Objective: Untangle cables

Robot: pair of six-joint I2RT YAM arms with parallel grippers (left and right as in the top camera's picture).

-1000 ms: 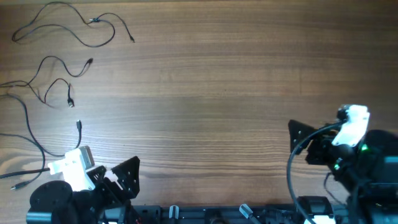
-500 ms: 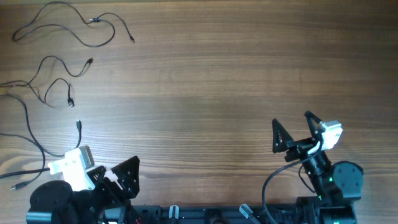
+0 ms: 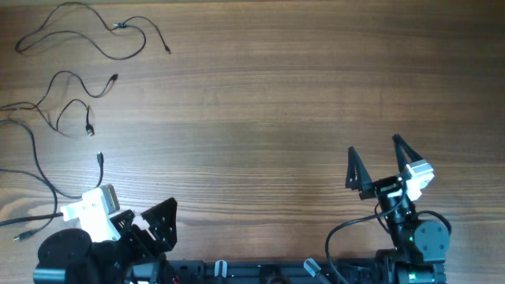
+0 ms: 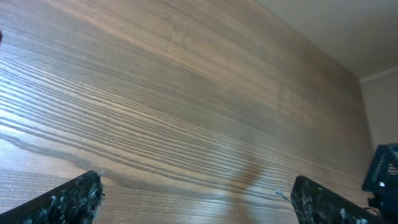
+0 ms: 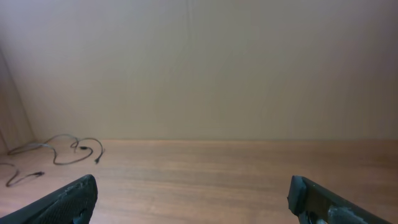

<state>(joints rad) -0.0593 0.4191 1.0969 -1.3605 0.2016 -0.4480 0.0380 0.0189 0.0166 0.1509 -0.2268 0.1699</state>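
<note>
The cables lie as loose, thin black squiggles at the table's far left. One loops along the top edge (image 3: 87, 35), a second curls below it (image 3: 75, 101), and a third runs down the left side (image 3: 35, 162). A small plug end (image 3: 99, 158) lies just beyond my left arm. My left gripper (image 3: 148, 221) is raised at the front left, open, with only bare wood between its fingers (image 4: 62, 200). My right gripper (image 3: 374, 148) stands at the front right, open and empty, its fingers (image 5: 329, 202) wide apart. In the right wrist view the cables (image 5: 68, 149) show far off at the left.
The wooden table (image 3: 260, 110) stretches between the two arms. The arm bases and their thicker black leads (image 3: 347, 237) line the front edge. In the left wrist view a dark part of the right arm (image 4: 382, 171) shows at the right edge.
The right arm has swung in from the right edge toward the front and turned, so its open gripper now points at the table's far side. The left arm and the cables have not moved.
</note>
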